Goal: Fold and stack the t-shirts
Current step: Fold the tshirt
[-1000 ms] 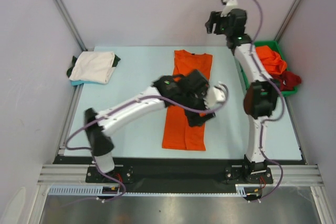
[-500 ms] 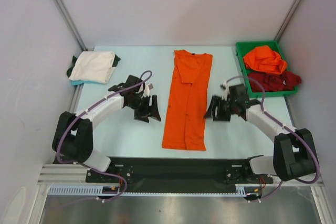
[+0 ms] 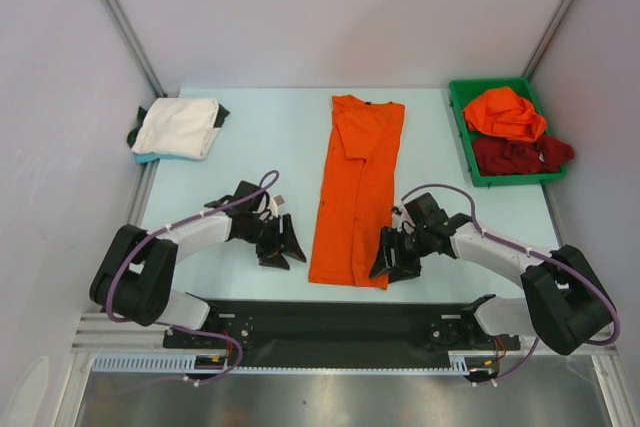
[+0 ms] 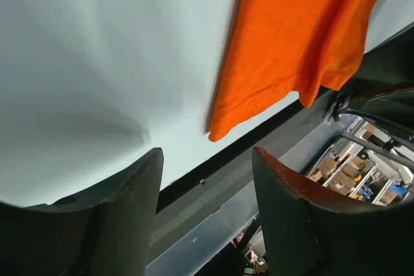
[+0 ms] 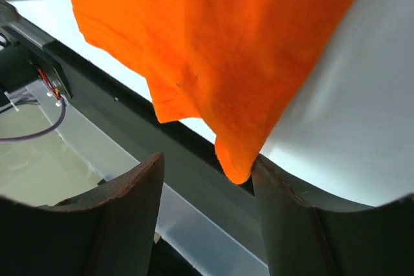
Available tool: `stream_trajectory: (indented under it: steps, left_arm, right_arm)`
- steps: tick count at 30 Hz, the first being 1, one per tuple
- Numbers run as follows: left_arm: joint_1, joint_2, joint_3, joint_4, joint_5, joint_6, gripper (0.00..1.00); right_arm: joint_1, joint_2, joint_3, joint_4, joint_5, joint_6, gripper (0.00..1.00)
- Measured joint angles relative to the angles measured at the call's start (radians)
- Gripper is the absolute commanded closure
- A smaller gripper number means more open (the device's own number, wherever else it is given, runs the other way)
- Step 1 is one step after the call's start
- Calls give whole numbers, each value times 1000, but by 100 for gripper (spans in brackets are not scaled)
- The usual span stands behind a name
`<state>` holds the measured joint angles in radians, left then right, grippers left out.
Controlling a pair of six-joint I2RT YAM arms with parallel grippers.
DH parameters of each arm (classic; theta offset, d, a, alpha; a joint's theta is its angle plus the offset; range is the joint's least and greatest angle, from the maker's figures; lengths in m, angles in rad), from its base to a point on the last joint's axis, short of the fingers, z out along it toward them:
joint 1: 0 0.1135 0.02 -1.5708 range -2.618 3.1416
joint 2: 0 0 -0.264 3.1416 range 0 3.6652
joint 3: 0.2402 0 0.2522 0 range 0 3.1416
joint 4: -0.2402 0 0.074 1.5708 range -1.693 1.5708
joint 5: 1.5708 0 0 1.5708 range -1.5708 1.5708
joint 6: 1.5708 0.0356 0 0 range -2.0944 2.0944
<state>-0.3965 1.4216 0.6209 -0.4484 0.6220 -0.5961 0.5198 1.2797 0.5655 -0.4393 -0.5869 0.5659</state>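
Lying crumpled in the green bin [image 3: 488,83]: orange t-shirt [image 3: 505,112] and dark-red t-shirt [image 3: 515,155].

Probably a robotics lab: a pale table [image 3: 270,137] boxed in by white panels [image 3: 330,7] and aluminium framing [image 3: 100,331].

- Left arm [image 3: 195,232]: white shells, bulky black joints, purple cable [image 3: 262,183].
- Right arm [image 3: 495,245]: same white-and-black build, purple cable.
- Left gripper [image 3: 283,250], right gripper [image 3: 390,262]: matte black curved fingers [image 4: 110,224].
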Motion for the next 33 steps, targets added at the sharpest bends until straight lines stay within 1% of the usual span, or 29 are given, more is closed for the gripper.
stream_trajectory:
  steps: [7,12,18,21,22,23,27,29,33]
  left_arm:
    - [-18,42,0,60,29,-18,43]
    - [-57,95,1,84,46,-30,49]
    - [-89,149,23,96,71,-35,52]
    - [-93,158,24,107,75,-42,54]
    - [-94,159,24,110,77,-43,54]
    - [-96,163,25,113,79,-45,54]
    - [-109,175,27,130,90,-57,55]
    - [-119,186,31,141,99,-62,59]
    - [-132,218,36,156,121,-71,65]
  right_arm:
    - [19,3,-4,-4,7,33,39]
    - [17,3,-12,-13,44,37,39]
    - [11,6,-31,-23,77,37,46]
    - [5,19,-37,-20,82,37,51]
    - [1,24,-41,-16,82,37,55]
    - [-2,26,-44,-15,77,37,57]
    - [-6,31,-50,4,75,37,57]
    - [-6,33,-51,12,71,37,57]
    - [-7,33,-54,30,69,37,60]
